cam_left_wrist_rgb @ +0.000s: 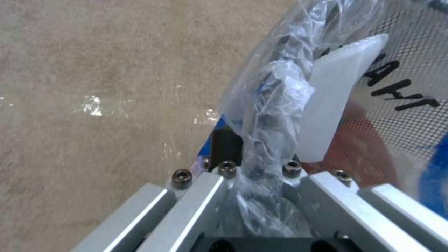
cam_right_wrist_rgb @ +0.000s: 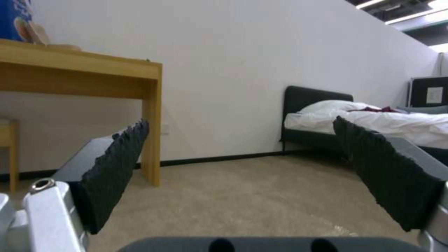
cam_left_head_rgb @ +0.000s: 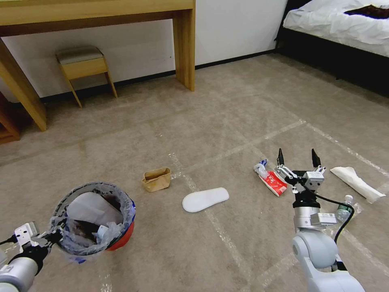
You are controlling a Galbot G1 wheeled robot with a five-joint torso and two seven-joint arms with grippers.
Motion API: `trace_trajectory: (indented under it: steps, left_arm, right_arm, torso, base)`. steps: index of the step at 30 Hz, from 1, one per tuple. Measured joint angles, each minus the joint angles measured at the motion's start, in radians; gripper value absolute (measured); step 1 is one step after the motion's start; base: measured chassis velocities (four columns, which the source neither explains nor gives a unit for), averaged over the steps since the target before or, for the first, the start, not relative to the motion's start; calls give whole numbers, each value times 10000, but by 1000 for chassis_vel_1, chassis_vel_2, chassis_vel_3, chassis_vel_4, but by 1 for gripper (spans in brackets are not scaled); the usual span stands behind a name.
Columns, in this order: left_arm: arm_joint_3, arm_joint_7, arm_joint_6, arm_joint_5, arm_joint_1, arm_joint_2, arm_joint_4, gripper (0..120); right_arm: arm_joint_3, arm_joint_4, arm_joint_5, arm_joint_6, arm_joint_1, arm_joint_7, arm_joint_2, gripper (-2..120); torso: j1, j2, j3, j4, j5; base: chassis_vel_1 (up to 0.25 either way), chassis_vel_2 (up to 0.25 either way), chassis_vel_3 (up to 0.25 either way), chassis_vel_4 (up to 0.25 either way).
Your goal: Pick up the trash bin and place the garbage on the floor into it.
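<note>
Robot holds the red bin up, litter lies on the carpet.

Close by, the left gripper point(cam_left_head_rgb: 52, 234) is pinched tight on the rim of the trash bin point(cam_left_head_rgb: 121, 237) — the bin hangs above the floor point(cam_left_head_rgb: 227, 121), with a white flat thing and dark bits inside its clear bag. The right gripper point(cam_left_head_rgb: 298, 157) points forward with its fingers spread wide — nothing in them. Just beside it lies a red wrapper point(cam_left_head_rgb: 274, 182), and a small plastic bottle point(cam_left_head_rgb: 343, 209) near the arm. A white slipper point(cam_left_head_rgb: 205, 199) lies in the middle, a brown paper bag point(cam_left_head_rgb: 156, 179) a bit further, another white slipper point(cam_left_head_rgb: 356, 182) off right. Far back stand a wooden desk point(cam_left_head_rgb: 184, 44), a stool point(cam_left_head_rgb: 83, 65) and a bed point(cam_left_head_rgb: 340, 24).
</note>
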Motion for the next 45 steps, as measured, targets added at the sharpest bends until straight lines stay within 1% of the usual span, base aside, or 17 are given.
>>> trace_trajectory:
  steps: [9, 18, 29, 45]
  left_arm:
    - [-125, -155, 58, 27, -5, 42, 75, 1]
    - [-201, -216, 167, -72, -11, 83, 38, 1]
    - [-358, -277, 229, -259, 16, 157, -74, 1]
    - [-420, -279, 238, -317, 29, 169, -116, 1]
  right_arm:
    - [-22, 0, 1, 14, 15, 1, 0, 100]
    - [-35, -15, 10, 43, 25, 13, -6, 100]
    - [-61, 33, 42, 105, 22, 10, -22, 100]
    - [-15, 145, 45, 93, -42, -34, -79, 100]
  torso:
    - [2, 0, 2, 2, 1]
    - [2, 0, 1, 1, 0]
    - [1, 0, -1, 1, 0]
    - [0, 0, 0, 0, 0]
  base:
    - [-85, 109, 87, -91]
    - [-66, 55, 59, -61]
    - [0, 0, 0, 0]
    - [0, 0, 0, 0]
